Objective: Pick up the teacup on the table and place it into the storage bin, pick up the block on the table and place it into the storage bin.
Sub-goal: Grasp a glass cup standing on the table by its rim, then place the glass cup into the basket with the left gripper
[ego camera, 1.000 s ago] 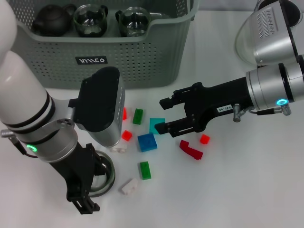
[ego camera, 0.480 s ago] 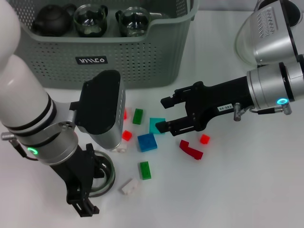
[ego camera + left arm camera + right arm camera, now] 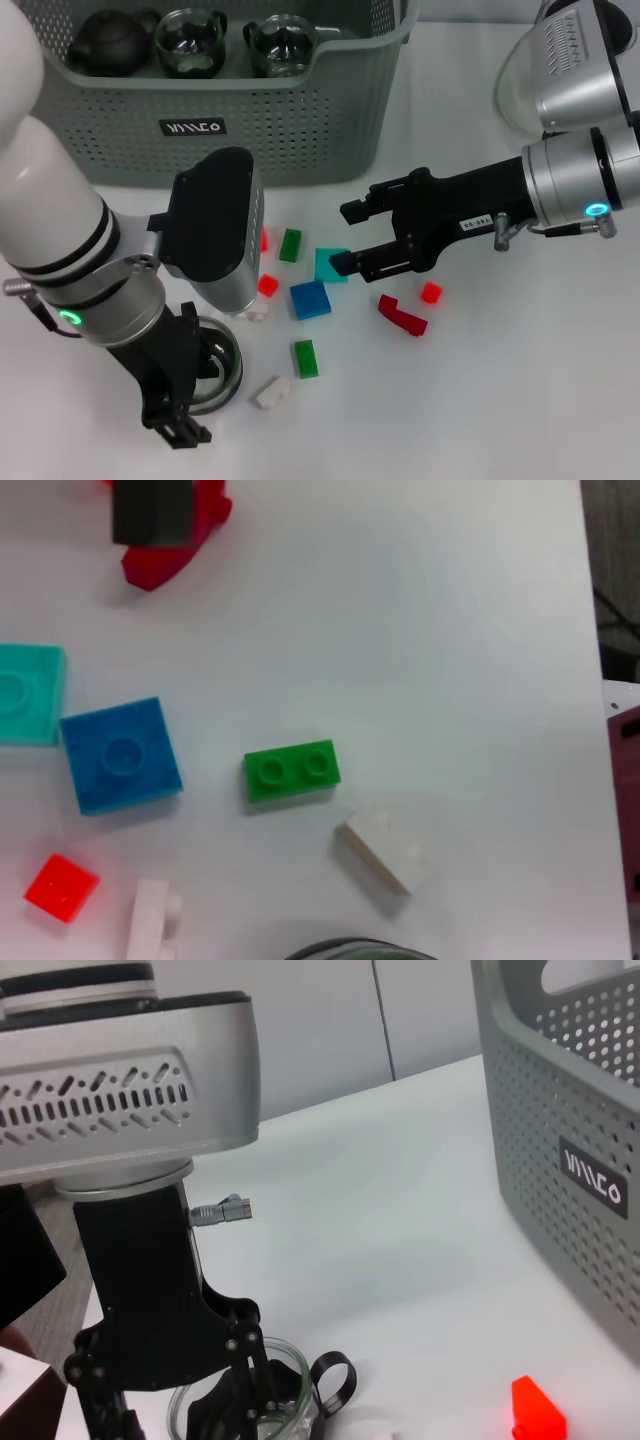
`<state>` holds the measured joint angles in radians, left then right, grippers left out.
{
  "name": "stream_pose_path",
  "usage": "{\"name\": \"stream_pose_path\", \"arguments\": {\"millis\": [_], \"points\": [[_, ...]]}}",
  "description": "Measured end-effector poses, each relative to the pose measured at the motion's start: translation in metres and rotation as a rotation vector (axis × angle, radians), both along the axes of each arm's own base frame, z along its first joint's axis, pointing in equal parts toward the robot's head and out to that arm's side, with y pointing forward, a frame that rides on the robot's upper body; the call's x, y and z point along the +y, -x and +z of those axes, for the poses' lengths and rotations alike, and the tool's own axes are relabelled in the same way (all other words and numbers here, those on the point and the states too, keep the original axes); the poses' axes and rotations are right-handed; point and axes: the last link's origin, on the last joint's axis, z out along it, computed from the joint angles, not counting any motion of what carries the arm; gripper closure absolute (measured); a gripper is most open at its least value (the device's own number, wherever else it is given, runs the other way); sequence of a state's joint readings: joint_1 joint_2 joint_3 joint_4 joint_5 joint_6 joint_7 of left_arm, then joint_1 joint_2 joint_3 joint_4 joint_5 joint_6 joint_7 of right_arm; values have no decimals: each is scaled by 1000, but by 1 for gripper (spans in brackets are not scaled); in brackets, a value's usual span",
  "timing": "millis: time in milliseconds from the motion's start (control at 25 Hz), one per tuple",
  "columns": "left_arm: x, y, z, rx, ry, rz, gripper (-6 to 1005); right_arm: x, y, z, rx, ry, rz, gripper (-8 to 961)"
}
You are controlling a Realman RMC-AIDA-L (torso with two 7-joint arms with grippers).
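Observation:
The glass teacup [image 3: 222,368] stands on the white table near the front left; the right wrist view shows the teacup [image 3: 245,1400] with its handle. My left gripper [image 3: 190,400] is lowered onto it and open, one finger inside the rim. Loose blocks lie mid-table: a teal block [image 3: 330,263], a blue block [image 3: 310,299], a green block [image 3: 304,357] and a white block [image 3: 271,392]. My right gripper [image 3: 343,240] hovers open over the teal block. The grey-green storage bin [image 3: 300,130] stands at the back.
The bin holds a dark teapot [image 3: 110,40] and two glass cups [image 3: 190,42]. Red pieces [image 3: 402,315] lie right of the blue block. The left wrist view shows the blue block [image 3: 122,755], green block [image 3: 292,770] and white block [image 3: 385,852]. A round white object [image 3: 515,85] sits back right.
My right gripper has drifted slightly right and up above the teal block. The left arm has shifted only a little at the teacup. No block has moved.

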<state>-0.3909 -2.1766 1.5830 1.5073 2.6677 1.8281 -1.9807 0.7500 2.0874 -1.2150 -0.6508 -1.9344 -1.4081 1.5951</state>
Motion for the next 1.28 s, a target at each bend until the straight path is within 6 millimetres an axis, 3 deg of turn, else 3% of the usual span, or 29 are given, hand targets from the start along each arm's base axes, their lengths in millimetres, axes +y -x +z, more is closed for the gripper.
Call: {"name": "stream_pose_path", "arguments": {"millis": [400, 640, 720, 920, 1120, 1280], "points": [[5, -3, -3, 9, -12, 5, 358, 1, 0, 2, 1, -6, -1, 219], [3, -6, -4, 12, 5, -6, 557, 2, 0, 3, 2, -9, 0, 219], [2, -7, -3, 10, 8, -9, 802, 2, 0, 3, 2, -10, 0, 220], [2, -10, -2, 13, 17, -11, 944, 3, 0, 3, 3, -12, 0, 220], [6, -13, 5, 1, -11, -18, 947, 4, -1, 6, -1, -17, -1, 220], [18, -17, 26, -65, -99, 5, 949, 6, -2, 8, 3, -28, 0, 220]]}}
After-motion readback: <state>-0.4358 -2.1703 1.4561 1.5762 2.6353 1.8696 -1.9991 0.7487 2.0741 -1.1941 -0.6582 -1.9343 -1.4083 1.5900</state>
